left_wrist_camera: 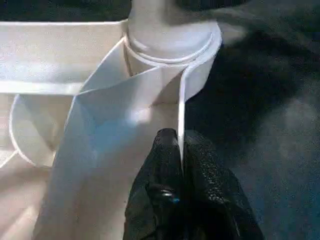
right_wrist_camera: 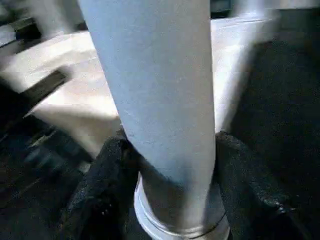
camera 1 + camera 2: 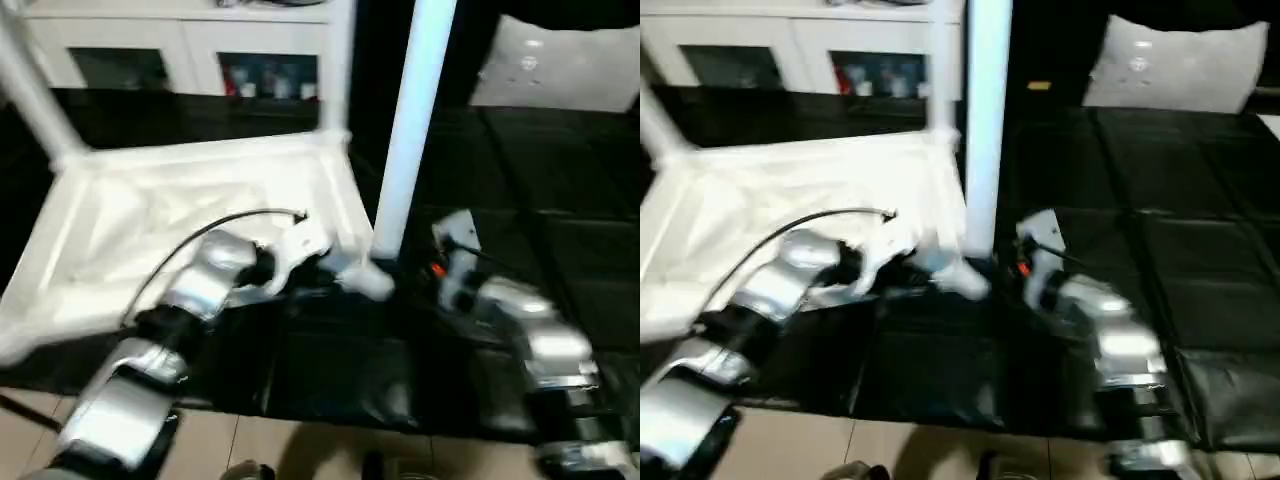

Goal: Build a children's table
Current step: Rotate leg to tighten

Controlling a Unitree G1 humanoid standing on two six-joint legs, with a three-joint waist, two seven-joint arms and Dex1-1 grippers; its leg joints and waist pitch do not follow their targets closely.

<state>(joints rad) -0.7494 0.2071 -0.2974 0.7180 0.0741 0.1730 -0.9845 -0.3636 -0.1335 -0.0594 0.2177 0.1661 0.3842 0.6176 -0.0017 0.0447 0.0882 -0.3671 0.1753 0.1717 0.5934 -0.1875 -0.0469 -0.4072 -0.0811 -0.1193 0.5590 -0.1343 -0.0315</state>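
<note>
table top: white, ribbed underside up, centre-left of frame on black mat | leg upright in near corner socket | my left gripper pinches top's thin rim | my right gripper clasps leg's base

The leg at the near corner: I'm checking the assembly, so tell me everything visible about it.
The leg is a long, round, tapered white plastic post, standing upright in the round corner socket of the upside-down table top. The right claw has a black finger on each side of its lower end. The left claw pinches the top's thin rim beside the socket.
</note>
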